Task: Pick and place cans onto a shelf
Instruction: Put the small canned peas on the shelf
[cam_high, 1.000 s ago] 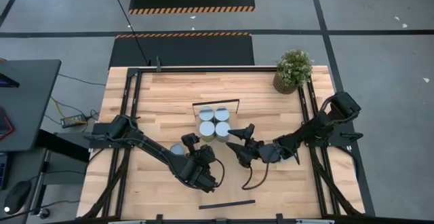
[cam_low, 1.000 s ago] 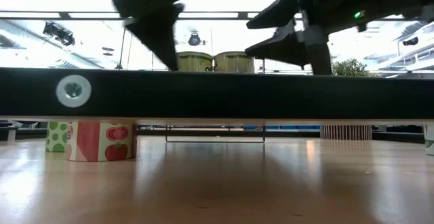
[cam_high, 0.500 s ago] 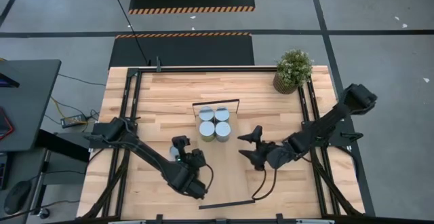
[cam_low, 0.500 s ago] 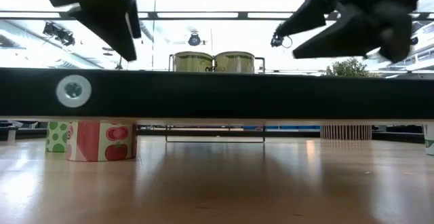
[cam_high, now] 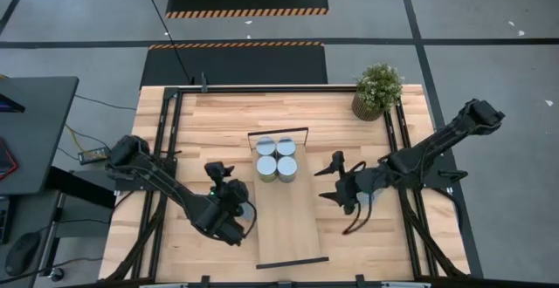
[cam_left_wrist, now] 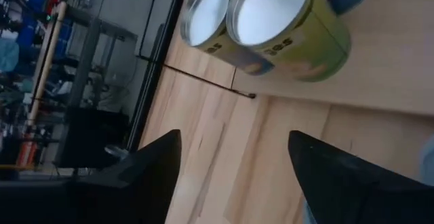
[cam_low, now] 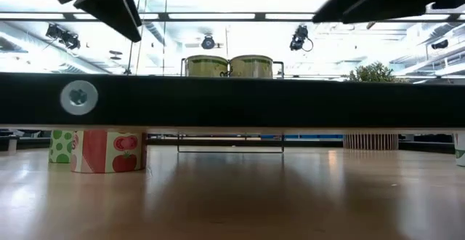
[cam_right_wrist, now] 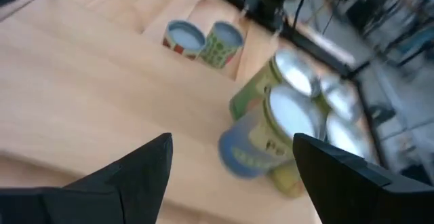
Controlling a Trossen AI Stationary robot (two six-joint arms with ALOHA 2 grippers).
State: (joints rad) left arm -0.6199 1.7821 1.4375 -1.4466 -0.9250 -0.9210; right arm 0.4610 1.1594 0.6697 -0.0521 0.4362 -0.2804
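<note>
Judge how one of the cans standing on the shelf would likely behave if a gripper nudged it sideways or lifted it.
The cans look like rigid metal cylinders, so probably stiff under a grip. Standing upright, packed together on the shelf, a nudged one would likely bump its neighbours. Tipped over, its round side would probably roll.

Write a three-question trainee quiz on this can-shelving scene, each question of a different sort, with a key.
1. True or false: four cans stand in a square cluster on the shelf.
2. Which thing sits at the table's far right corner in the high view? A) a potted plant B) a stack of books C) a bottle
3. Fill in: in the high view the left gripper is over the table to the ____ of the shelf, and the right gripper is on the opposite side.

Key: 1 true; 2 A; 3 left
</note>
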